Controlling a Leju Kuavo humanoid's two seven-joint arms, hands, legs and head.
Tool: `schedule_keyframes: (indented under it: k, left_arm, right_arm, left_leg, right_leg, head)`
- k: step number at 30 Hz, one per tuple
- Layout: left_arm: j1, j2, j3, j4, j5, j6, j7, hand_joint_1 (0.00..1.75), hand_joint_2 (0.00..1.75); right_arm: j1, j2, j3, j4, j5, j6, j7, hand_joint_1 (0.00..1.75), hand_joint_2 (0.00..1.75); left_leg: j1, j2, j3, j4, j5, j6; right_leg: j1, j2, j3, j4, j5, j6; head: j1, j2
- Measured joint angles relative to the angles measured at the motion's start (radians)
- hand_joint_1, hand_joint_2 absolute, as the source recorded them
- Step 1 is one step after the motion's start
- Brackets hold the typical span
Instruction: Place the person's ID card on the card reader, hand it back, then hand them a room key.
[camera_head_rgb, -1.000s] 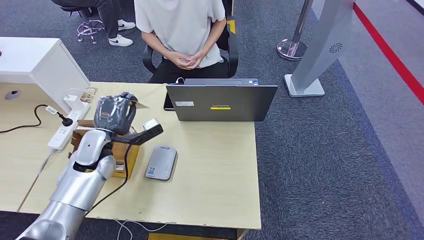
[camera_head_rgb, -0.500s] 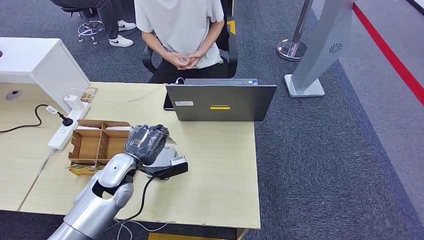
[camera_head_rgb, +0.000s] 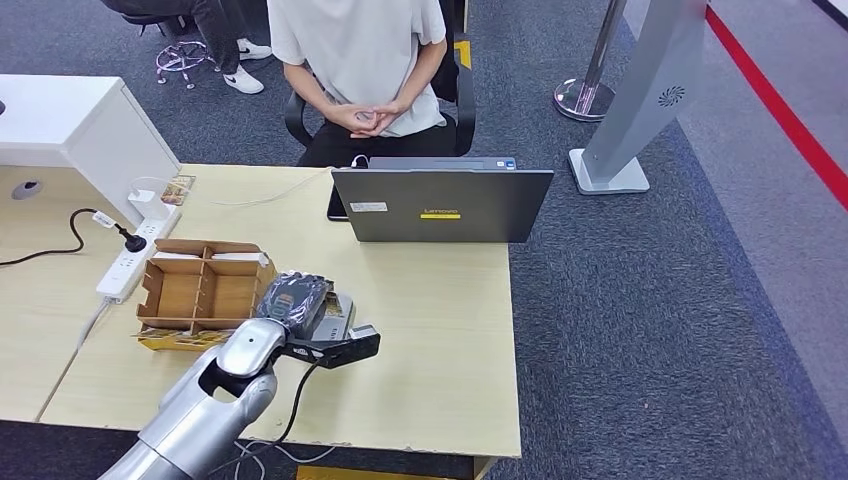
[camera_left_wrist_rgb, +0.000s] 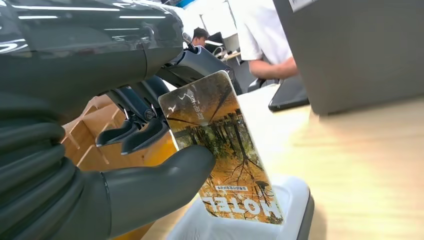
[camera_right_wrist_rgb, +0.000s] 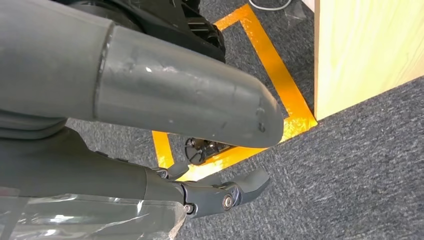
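From the head view the left hand (camera_head_rgb: 293, 301) is sitting on top of the grey card reader (camera_head_rgb: 340, 305) next to the cardboard divider box (camera_head_rgb: 200, 290), covering most of the reader and hiding part of the card it's gripping, while a person (camera_head_rgb: 360, 60) is sitting behind the laptop (camera_head_rgb: 440, 205) with their face cut off at the frame edge. The left wrist view is showing what the head view only partly shows: thumb (camera_left_wrist_rgb: 165, 172) and fingers (camera_left_wrist_rgb: 142, 135) are pinching a card (camera_left_wrist_rgb: 222, 150) printed with an autumn tree scene and "HOTEL", its lower edge touching the reader's pale top, background blurry. The right wrist view is looking at grey carpet and orange floor tape (camera_right_wrist_rgb: 280, 80) beside the desk, with the right hand (camera_right_wrist_rgb: 190, 150) holding nothing, fingers apart.
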Motion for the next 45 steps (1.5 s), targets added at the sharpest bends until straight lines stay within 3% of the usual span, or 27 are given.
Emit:
schedule_keyframes:
  k: [12, 18, 24, 27, 36, 45]
  left_arm:
    - [-0.041, -0.001, -0.025, 0.041, -0.011, -0.025, 0.029, 1.75, 1.75]
    - [-0.049, -0.008, -0.025, -0.048, -0.076, 0.227, 0.033, 1.75, 1.75]
    - [-0.067, -0.005, -0.010, -0.155, -0.133, 0.317, 0.040, 1.75, 1.75]
    - [-0.103, 0.026, 0.029, -0.158, -0.166, 0.385, 0.045, 1.75, 1.75]
    - [-0.338, 0.154, 0.185, 0.109, -0.217, 0.378, 0.028, 1.75, 1.75]
    - [-0.392, 0.197, 0.231, 0.267, -0.201, 0.383, 0.039, 1.75, 1.75]
  right_arm:
    - [0.002, 0.000, -0.001, 0.000, -0.001, -0.001, -0.002, 0.00, 0.00]
    - [0.007, 0.000, -0.004, 0.000, 0.001, -0.003, -0.004, 0.00, 0.00]
    - [0.007, 0.000, -0.003, 0.001, 0.020, 0.000, -0.004, 0.00, 0.00]
    - [0.001, 0.000, 0.005, 0.002, 0.045, -0.001, 0.004, 0.00, 0.00]
    - [-0.021, 0.000, 0.037, 0.005, 0.088, -0.017, 0.045, 0.00, 0.00]
    - [-0.026, 0.007, 0.055, 0.008, 0.100, -0.014, 0.048, 0.00, 0.00]
  left_leg:
    - [0.000, 0.000, 0.001, 0.000, 0.000, 0.000]
    - [0.000, -0.001, 0.000, 0.000, 0.000, 0.000]
    - [0.000, -0.001, 0.000, 0.000, 0.000, 0.000]
    - [0.001, -0.001, 0.000, 0.000, 0.001, -0.001]
    - [0.002, 0.000, 0.000, 0.000, 0.004, -0.006]
    - [0.001, 0.000, -0.001, 0.000, 0.004, -0.006]
  right_leg:
    - [0.000, 0.000, 0.000, 0.000, 0.000, 0.000]
    - [0.000, -0.001, 0.001, 0.000, 0.000, 0.000]
    - [0.000, -0.001, 0.001, 0.000, 0.000, 0.000]
    - [0.000, -0.001, 0.000, 0.001, 0.001, -0.001]
    - [0.001, 0.000, -0.002, 0.005, 0.002, -0.003]
    - [0.001, 0.000, -0.003, 0.005, 0.002, -0.003]
  head:
    - [0.000, 0.000]
    - [0.000, 0.000]
    - [0.000, 0.000]
    - [0.000, 0.000]
    - [-0.001, 0.000]
    - [-0.001, 0.000]
